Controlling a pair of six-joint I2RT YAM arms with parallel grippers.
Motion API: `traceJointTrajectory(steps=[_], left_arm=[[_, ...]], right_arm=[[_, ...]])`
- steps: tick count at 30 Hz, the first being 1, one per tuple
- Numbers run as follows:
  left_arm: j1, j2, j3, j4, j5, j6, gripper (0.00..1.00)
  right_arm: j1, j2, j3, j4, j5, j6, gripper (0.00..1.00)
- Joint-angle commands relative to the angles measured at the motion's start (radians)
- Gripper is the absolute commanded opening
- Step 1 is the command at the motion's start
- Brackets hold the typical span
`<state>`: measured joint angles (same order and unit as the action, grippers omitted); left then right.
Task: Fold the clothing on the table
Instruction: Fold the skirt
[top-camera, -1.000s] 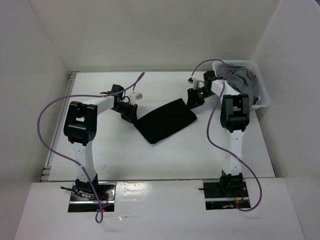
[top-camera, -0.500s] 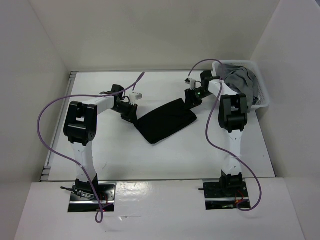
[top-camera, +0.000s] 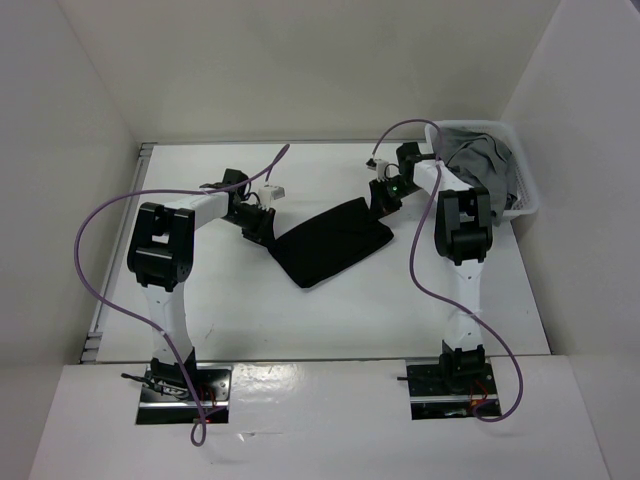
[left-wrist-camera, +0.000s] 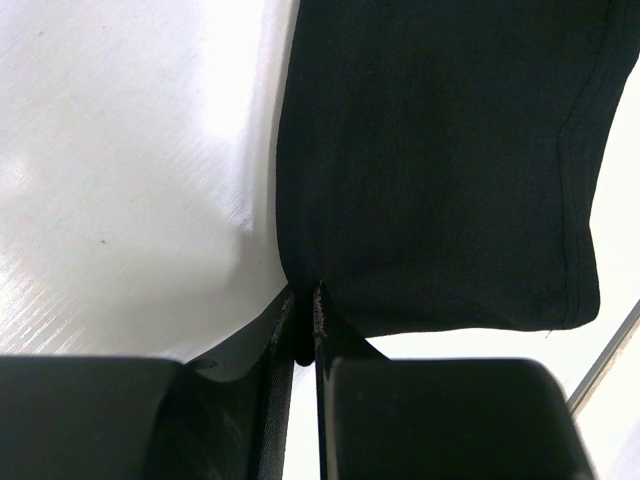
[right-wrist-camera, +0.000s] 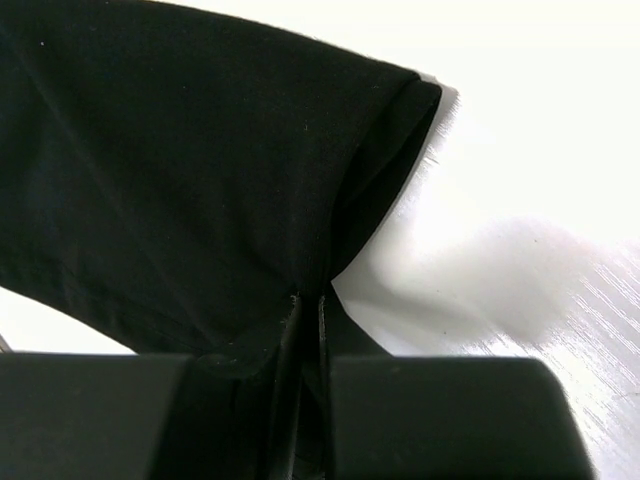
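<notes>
The black clothing (top-camera: 333, 241) lies as a slanted rectangle in the middle of the white table (top-camera: 250, 310). My left gripper (top-camera: 268, 232) is shut on its left corner; in the left wrist view the cloth (left-wrist-camera: 440, 160) runs down between the two jaws at my gripper (left-wrist-camera: 305, 320). At the upper right corner of the clothing sits my right gripper (top-camera: 383, 203). The right wrist view shows it (right-wrist-camera: 308, 310) with jaws pressed together on the hemmed edge of the fabric (right-wrist-camera: 180, 180).
A white basket (top-camera: 527, 196) holding a grey garment (top-camera: 484, 160) stands at the table's far right corner, close behind the right arm. Purple cables loop off both arms. A metal rail (top-camera: 112, 262) runs along the table's left edge.
The right gripper has slid a little to the left onto the clothing's upper right corner and closed on it. The left gripper and the cloth have stayed put.
</notes>
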<state>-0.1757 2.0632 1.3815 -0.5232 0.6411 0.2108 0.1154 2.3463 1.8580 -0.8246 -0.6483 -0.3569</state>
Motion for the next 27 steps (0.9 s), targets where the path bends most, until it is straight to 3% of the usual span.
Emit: traceJointTrajectory(steps=[1, 5, 17, 27], left_arm=[[-0.010, 0.048, -0.015, -0.044, -0.069, 0.056, 0.16], [-0.010, 0.048, -0.015, -0.044, -0.069, 0.056, 0.16], [-0.010, 0.048, -0.006, -0.054, -0.060, 0.056, 0.16], [-0.010, 0.048, 0.004, -0.054, -0.060, 0.056, 0.16]], right_arm=[[0.012, 0.047, -0.005, -0.033, 0.091, -0.022, 0.09], [0.012, 0.038, -0.014, -0.033, 0.111, -0.013, 0.00], [0.003, -0.064, 0.016, -0.064, 0.180, 0.015, 0.00], [0.078, -0.199, 0.036, -0.094, 0.257, 0.044, 0.00]])
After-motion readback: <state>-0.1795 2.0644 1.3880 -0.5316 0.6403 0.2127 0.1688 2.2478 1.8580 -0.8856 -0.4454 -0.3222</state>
